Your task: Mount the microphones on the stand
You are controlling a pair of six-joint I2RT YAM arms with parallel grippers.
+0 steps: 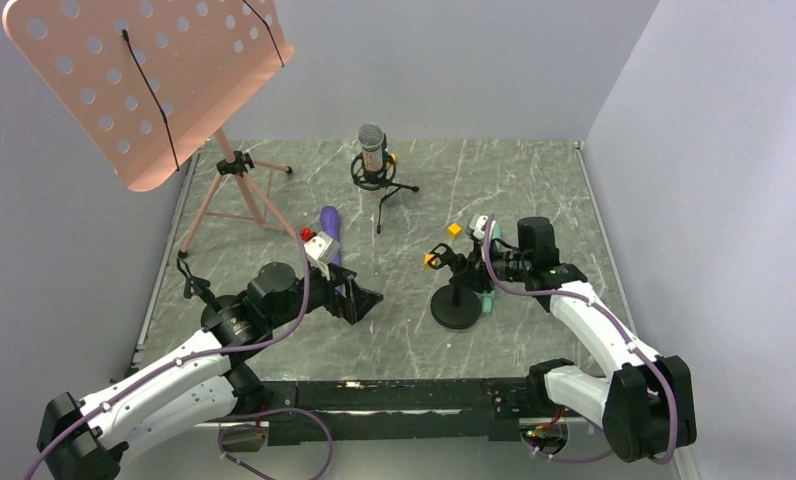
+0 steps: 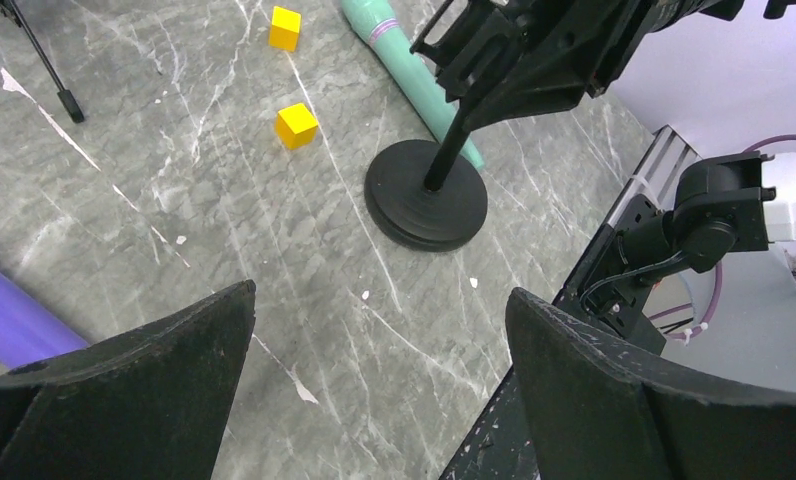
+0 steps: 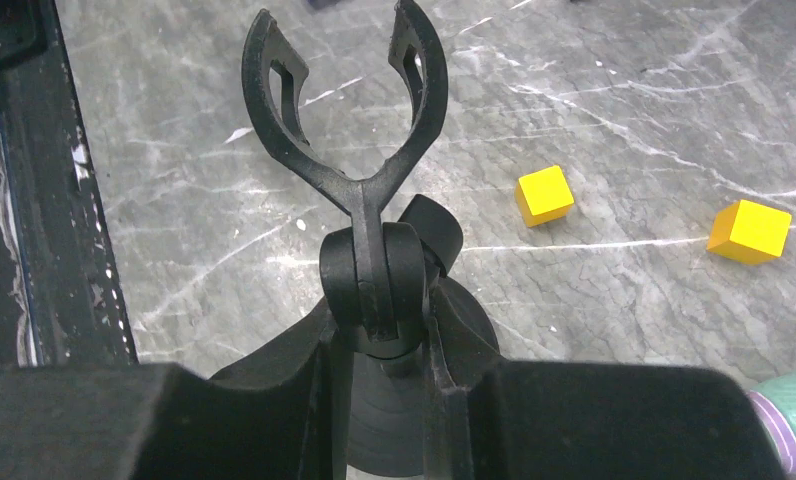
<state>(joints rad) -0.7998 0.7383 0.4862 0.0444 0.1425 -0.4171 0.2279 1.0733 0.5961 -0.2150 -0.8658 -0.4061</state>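
A black round-base stand (image 1: 455, 305) with an empty forked clip (image 3: 339, 100) stands right of the table's centre. My right gripper (image 1: 474, 265) is shut on the clip's swivel joint (image 3: 379, 280), with a finger on each side. The mint green microphone (image 1: 489, 285) lies flat just behind the stand and also shows in the left wrist view (image 2: 414, 75). The purple microphone (image 1: 330, 230) lies flat near the centre, by my left arm. My left gripper (image 1: 362, 300) is open and empty, well up over bare table (image 2: 379, 350). The silver-pink microphone (image 1: 372, 150) sits upright in a small tripod holder at the back.
A pink perforated music stand (image 1: 144, 80) on tripod legs (image 1: 239, 195) stands at the back left. Two yellow cubes (image 3: 544, 195) (image 3: 749, 230) lie on the table beyond the clip. A small red cube (image 1: 307, 234) lies beside the purple microphone. Walls close in the back and right.
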